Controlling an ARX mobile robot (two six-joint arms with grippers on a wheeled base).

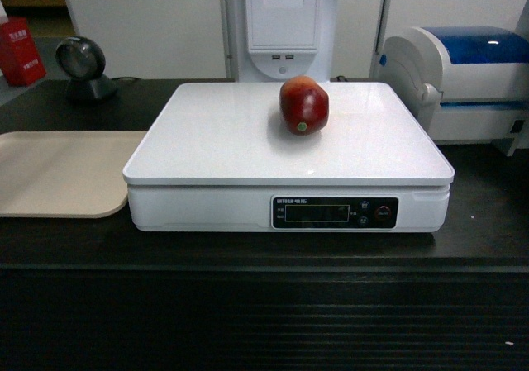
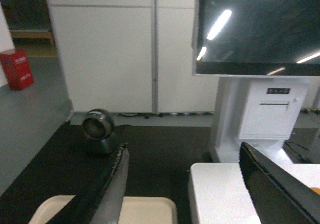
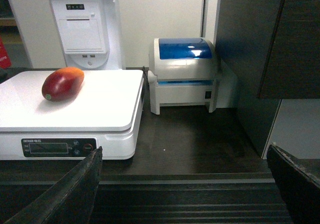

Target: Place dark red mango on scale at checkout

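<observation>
The dark red mango (image 1: 304,105) lies on the white scale (image 1: 207,152), toward the back middle of its platform, green sticker dot facing me. The right wrist view shows the same mango (image 3: 62,84) resting on the scale (image 3: 107,104) atop the black checkout counter (image 3: 190,139). My right gripper (image 3: 185,176) is open over the counter's ribbed front edge, well right of the scale, holding nothing. My left gripper (image 2: 182,184) is open on the near side, pointing forward toward the gap between the tray and the scale. Neither gripper shows in the head view.
A beige tray (image 1: 58,173) lies left of the scale. A round black scanner (image 1: 83,67) stands at the back left. A white-and-blue printer (image 1: 463,78) sits at the back right. A white terminal stand (image 1: 281,24) rises behind the scale. A dark cabinet (image 3: 260,49) stands right.
</observation>
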